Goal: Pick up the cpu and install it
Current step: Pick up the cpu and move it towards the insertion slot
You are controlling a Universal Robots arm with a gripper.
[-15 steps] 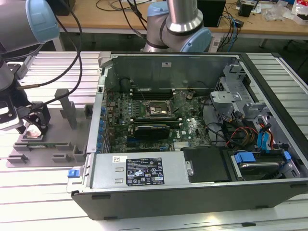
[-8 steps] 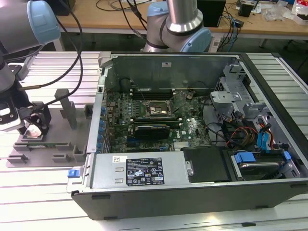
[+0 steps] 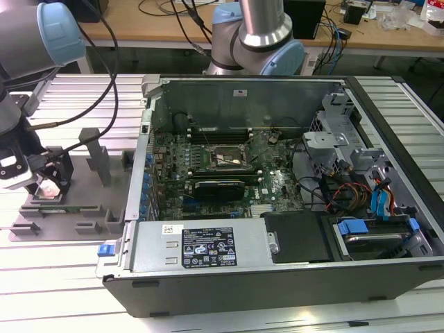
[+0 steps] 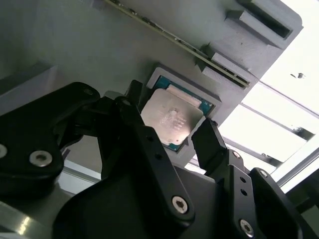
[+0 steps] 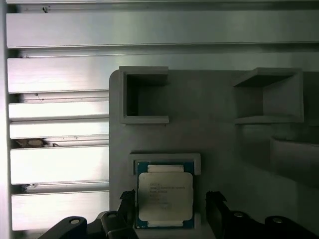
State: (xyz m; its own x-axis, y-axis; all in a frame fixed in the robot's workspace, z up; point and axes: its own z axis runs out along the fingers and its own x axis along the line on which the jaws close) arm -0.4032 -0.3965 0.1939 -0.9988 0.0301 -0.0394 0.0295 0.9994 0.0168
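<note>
The cpu is a small square chip with a silver top plate. It lies flat in a shallow nest of the grey fixture tray. My gripper is low over it and open, with one black finger close to one edge and the other finger a little off the opposite edge. In the second wrist view the cpu sits between the two fingertips, still seated in the tray. In the exterior view the gripper hangs over the tray at the exterior view's left.
An open computer case lies to the exterior view's right of the tray, its motherboard socket near the middle. Upright grey posts stand on the tray. Cables trail from the arm. Ribbed aluminium table surrounds everything.
</note>
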